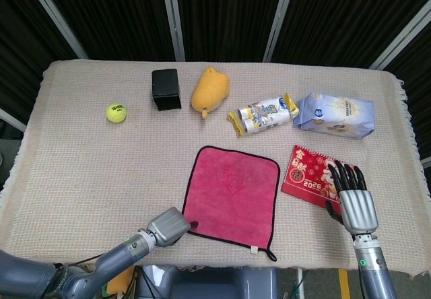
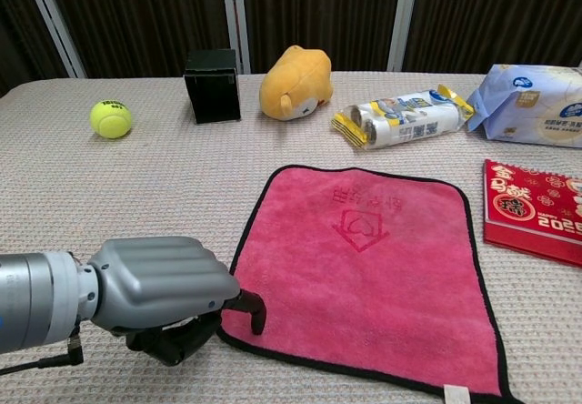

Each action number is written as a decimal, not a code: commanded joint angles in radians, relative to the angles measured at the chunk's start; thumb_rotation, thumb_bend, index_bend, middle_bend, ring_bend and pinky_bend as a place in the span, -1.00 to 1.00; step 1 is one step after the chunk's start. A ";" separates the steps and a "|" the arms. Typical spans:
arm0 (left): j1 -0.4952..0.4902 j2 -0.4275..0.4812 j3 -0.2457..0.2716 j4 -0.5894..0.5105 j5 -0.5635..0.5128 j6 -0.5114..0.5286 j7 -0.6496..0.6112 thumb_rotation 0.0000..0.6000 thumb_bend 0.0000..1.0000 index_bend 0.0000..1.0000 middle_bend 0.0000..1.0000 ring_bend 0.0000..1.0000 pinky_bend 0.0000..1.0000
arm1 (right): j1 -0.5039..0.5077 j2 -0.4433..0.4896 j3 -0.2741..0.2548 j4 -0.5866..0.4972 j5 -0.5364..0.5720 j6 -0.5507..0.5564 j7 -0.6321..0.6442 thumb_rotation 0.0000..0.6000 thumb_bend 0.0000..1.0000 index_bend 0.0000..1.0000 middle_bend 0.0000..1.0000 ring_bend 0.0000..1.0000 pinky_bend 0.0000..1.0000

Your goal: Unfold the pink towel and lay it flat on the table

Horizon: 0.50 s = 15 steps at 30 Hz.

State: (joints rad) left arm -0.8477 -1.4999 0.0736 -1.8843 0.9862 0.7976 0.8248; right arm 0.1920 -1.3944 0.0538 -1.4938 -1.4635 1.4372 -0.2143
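Pink towel (image 2: 364, 267) lies spread flat, near-centre of worktop (image 1: 87, 171); task looks about done. Left hand (image 2: 168, 290) at towel's near-left corner, fingers curled, fingertip touching the edge, gripping nothing. Right hand (image 1: 353, 201) w/ fingers spread, empty, near right.

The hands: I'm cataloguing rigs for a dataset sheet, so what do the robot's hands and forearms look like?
Both hands, left and right, have ribbed silver-grey backs and black fingers. Wrists are silver-grey cylinders; the right one shows a small green light, and a thin black cable runs beside the left forearm.
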 commanded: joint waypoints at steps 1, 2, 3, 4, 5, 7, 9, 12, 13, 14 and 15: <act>-0.004 0.006 0.011 -0.004 -0.001 0.006 -0.005 1.00 0.70 -0.48 0.65 0.47 0.44 | -0.001 0.000 0.000 -0.001 -0.001 -0.001 -0.001 1.00 -0.26 -1.00 -1.00 -1.00 -1.00; -0.005 0.009 0.016 -0.005 0.000 0.007 -0.007 1.00 0.70 -0.48 0.65 0.47 0.44 | -0.001 0.000 0.000 -0.001 -0.002 -0.002 -0.002 1.00 -0.26 -1.00 -1.00 -1.00 -1.00; -0.007 0.011 0.020 -0.005 -0.001 0.009 -0.009 1.00 0.70 -0.48 0.65 0.47 0.44 | -0.001 0.000 0.000 -0.001 -0.002 -0.003 -0.003 1.00 -0.26 -1.00 -1.00 -1.00 -1.00; -0.008 0.013 0.023 -0.006 -0.001 0.011 -0.011 1.00 0.70 -0.48 0.65 0.47 0.44 | -0.001 -0.001 0.000 -0.001 -0.002 -0.005 -0.004 1.00 -0.26 -1.00 -1.00 -1.00 -1.00; -0.009 0.016 0.026 -0.007 0.000 0.012 -0.014 1.00 0.70 -0.48 0.65 0.47 0.44 | -0.001 -0.002 0.000 -0.001 -0.002 -0.006 -0.005 1.00 -0.26 -1.00 -1.00 -1.00 -1.00; -0.012 0.020 0.031 -0.010 0.000 0.013 -0.021 1.00 0.70 -0.48 0.65 0.47 0.44 | -0.002 -0.003 0.000 -0.001 -0.002 -0.007 -0.006 1.00 -0.26 -1.00 -1.00 -1.00 -1.00; -0.015 0.025 0.036 -0.012 0.000 0.013 -0.028 1.00 0.70 -0.48 0.65 0.47 0.44 | -0.002 -0.003 0.000 -0.001 -0.004 -0.008 -0.007 1.00 -0.26 -1.00 -1.00 -1.00 -1.00; -0.019 0.028 0.043 -0.013 0.004 0.015 -0.038 1.00 0.70 -0.49 0.64 0.47 0.44 | -0.002 -0.004 0.001 -0.002 -0.004 -0.011 -0.009 1.00 -0.26 -1.00 -1.00 -1.00 -1.00; -0.019 0.029 0.044 -0.013 0.006 0.016 -0.041 1.00 0.70 -0.49 0.64 0.47 0.44 | -0.002 -0.004 0.002 -0.002 -0.003 -0.012 -0.009 1.00 -0.26 -1.00 -1.00 -1.00 -1.00; -0.019 0.030 0.045 -0.013 0.008 0.017 -0.045 1.00 0.70 -0.51 0.64 0.46 0.44 | -0.002 -0.004 0.003 -0.002 -0.003 -0.012 -0.009 1.00 -0.26 -1.00 -1.00 -1.00 -1.00; -0.019 0.031 0.046 -0.014 0.012 0.020 -0.049 1.00 0.68 -0.54 0.62 0.45 0.44 | 0.000 -0.003 0.005 -0.003 -0.003 -0.012 -0.010 1.00 -0.26 -1.00 -1.00 -1.00 -1.00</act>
State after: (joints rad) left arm -0.8666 -1.4702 0.1181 -1.8977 0.9957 0.8153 0.7788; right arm 0.1910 -1.3979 0.0580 -1.4968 -1.4666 1.4248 -0.2239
